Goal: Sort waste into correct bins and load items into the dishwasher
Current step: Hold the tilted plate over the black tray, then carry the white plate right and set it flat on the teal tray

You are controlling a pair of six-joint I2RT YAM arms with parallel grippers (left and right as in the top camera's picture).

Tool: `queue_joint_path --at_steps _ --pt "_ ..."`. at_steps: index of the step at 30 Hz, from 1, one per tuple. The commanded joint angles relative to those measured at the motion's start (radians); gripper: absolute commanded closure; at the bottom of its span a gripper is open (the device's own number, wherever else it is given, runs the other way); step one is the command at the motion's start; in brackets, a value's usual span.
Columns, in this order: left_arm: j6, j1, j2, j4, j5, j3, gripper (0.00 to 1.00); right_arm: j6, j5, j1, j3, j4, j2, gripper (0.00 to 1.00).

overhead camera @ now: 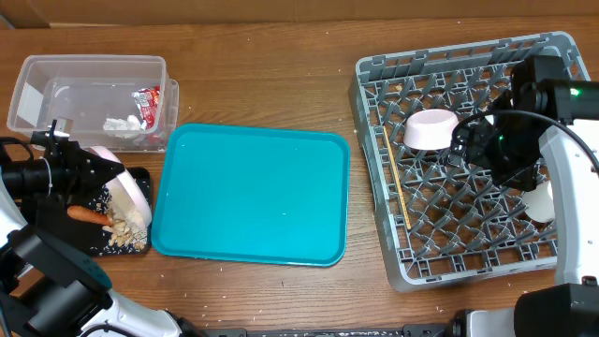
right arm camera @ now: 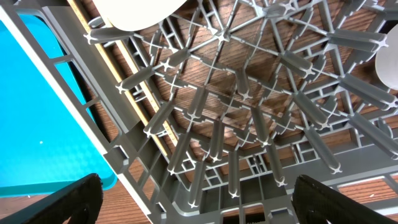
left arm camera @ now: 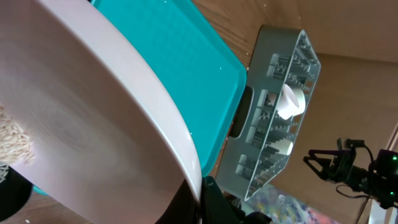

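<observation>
The wooden table (overhead camera: 281,103) carries a teal tray (overhead camera: 253,192) at centre, a clear tub (overhead camera: 56,70) at 10 o'clock, a black tray (overhead camera: 138,176) at 8 (partly hidden), and a grey dish rack (overhead camera: 440,54) at 3.

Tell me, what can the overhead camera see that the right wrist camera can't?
Only overhead: the clear tub holding a red wrapper and a tissue, the black tray with a carrot and scraps, and a tilted plate over it. Only right wrist: how wide the right gripper stands open, its fingers at the bottom corners. Both: the teal tray, the grey rack, the chopsticks lying in it, and a white bowl.
</observation>
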Motion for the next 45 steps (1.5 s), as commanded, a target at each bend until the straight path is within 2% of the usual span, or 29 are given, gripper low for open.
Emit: queue_joint_path --at_steps 1,4,5,7,8,9,10,12,13,15,17,19,20,22,24,26,33,38,42,45 --pt "0.041 0.019 -0.039 0.008 0.045 0.021 0.96 -0.005 0.003 -0.001 0.000 0.003 -0.013 0.00" --pt "0.032 0.033 -0.038 0.027 0.069 0.021 0.96 -0.005 0.003 -0.001 0.000 0.003 -0.013 0.00" --pt "-0.008 0.037 -0.036 0.025 0.069 0.021 0.96 -0.005 0.003 -0.001 -0.001 0.004 -0.013 0.00" --pt "0.042 0.042 -0.035 0.026 0.089 0.021 0.96 -0.005 0.003 -0.001 0.000 0.003 -0.013 0.00" --pt "0.021 0.042 -0.034 0.018 0.098 0.021 0.96 -0.005 0.003 -0.001 0.000 0.003 -0.013 0.00" --pt "0.083 0.042 -0.035 -0.006 0.142 0.020 0.96 -0.005 0.003 -0.001 0.000 0.003 -0.013 0.00" --pt "0.096 0.042 -0.036 0.013 0.142 0.020 0.96 -0.005 0.003 -0.002 -0.001 0.003 -0.013 0.00" --pt "0.017 0.042 -0.031 0.020 0.119 0.019 0.96 -0.009 0.005 -0.001 -0.001 0.004 -0.013 0.00" --pt "0.051 0.042 -0.031 0.022 0.119 0.019 0.96 -0.008 0.010 -0.001 -0.001 0.003 -0.013 0.00" --pt "-0.013 0.042 -0.031 0.029 0.096 0.019 0.96 -0.009 0.011 -0.002 0.000 0.004 -0.013 0.00" --pt "0.065 0.042 -0.034 0.020 0.114 0.019 0.96 -0.008 0.011 -0.002 0.000 0.003 -0.013 0.00" --pt "0.014 0.042 -0.033 0.002 0.116 0.019 0.96 -0.009 0.011 -0.002 0.000 0.004 -0.013 0.00" --pt "0.071 0.042 -0.035 -0.005 0.129 0.019 0.96 -0.009 0.011 -0.002 0.000 0.003 -0.013 0.00" --pt "0.014 0.042 -0.033 0.007 0.108 0.019 0.96 -0.009 0.011 -0.002 0.000 0.004 -0.013 0.00" --pt "0.064 0.042 -0.035 0.005 0.111 0.019 0.96 -0.009 0.011 -0.002 0.000 0.003 -0.013 0.00" --pt "0.022 0.042 -0.034 0.008 0.103 0.019 0.96 -0.009 0.011 -0.002 0.000 0.003 -0.013 0.00" --pt "0.016 0.026 -0.044 -0.006 0.097 0.019 0.96 -0.011 0.010 -0.002 0.000 0.002 -0.013 0.00" --pt "0.026 -0.109 -0.108 -0.005 0.094 0.019 0.96 -0.011 0.010 -0.002 0.000 0.000 -0.013 0.00" --pt "0.037 -0.308 -0.154 0.010 0.065 0.019 0.96 -0.011 0.010 -0.002 0.000 0.000 -0.013 0.00" --pt "-0.017 -0.483 -0.158 0.081 0.010 0.019 0.96 -0.011 0.010 -0.002 0.000 -0.003 -0.013 0.00"
